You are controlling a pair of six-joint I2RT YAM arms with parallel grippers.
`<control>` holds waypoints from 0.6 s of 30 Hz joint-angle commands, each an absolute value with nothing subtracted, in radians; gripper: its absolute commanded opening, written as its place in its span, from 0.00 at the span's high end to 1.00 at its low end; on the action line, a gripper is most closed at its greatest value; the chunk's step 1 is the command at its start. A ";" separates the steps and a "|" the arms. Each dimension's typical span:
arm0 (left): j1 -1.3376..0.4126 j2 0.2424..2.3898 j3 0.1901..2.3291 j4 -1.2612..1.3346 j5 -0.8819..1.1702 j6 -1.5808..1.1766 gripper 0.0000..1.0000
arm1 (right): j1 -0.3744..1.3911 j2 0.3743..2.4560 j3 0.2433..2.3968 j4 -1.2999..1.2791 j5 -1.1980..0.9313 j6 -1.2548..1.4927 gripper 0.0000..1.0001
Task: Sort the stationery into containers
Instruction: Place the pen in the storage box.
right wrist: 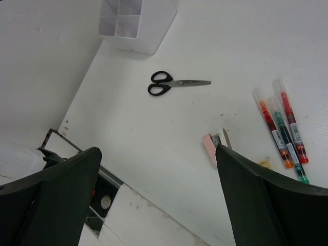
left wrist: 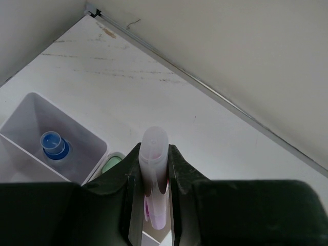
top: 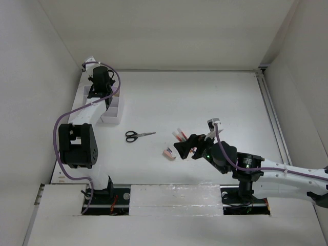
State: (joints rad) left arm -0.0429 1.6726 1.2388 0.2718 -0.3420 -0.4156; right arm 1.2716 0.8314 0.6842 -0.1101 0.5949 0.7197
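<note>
A pink highlighter (left wrist: 154,141) is clenched in the left claw (left wrist: 154,159) and held above the organizer box (top: 114,118) at ten o'clock on the counter (top: 205,97), beside the compartment where a blue-capped bottle (left wrist: 54,145) already stands. If it is released off-centre, a divider rim could be struck and the highlighter tipped onto the counter or into the wrong cell. The right claw (right wrist: 158,154) is spread wide and empty near the unsorted pink eraser (right wrist: 209,148) and pens (right wrist: 282,128), with the scissors (right wrist: 177,84) lying beyond.
</note>
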 commanded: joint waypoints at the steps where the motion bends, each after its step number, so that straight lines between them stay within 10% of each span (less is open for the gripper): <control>1: -0.040 1.663 1.279 0.336 -0.367 -0.405 1.00 | 1.281 0.811 0.684 -0.115 0.609 0.735 0.01; 12: -0.040 1.709 1.238 0.359 -0.356 -0.426 0.87 | 1.281 0.811 0.684 -0.141 0.630 0.735 0.01; 18: -0.040 1.691 1.218 0.368 -0.365 -0.426 0.52 | 1.281 0.792 0.684 -0.163 0.640 0.735 0.01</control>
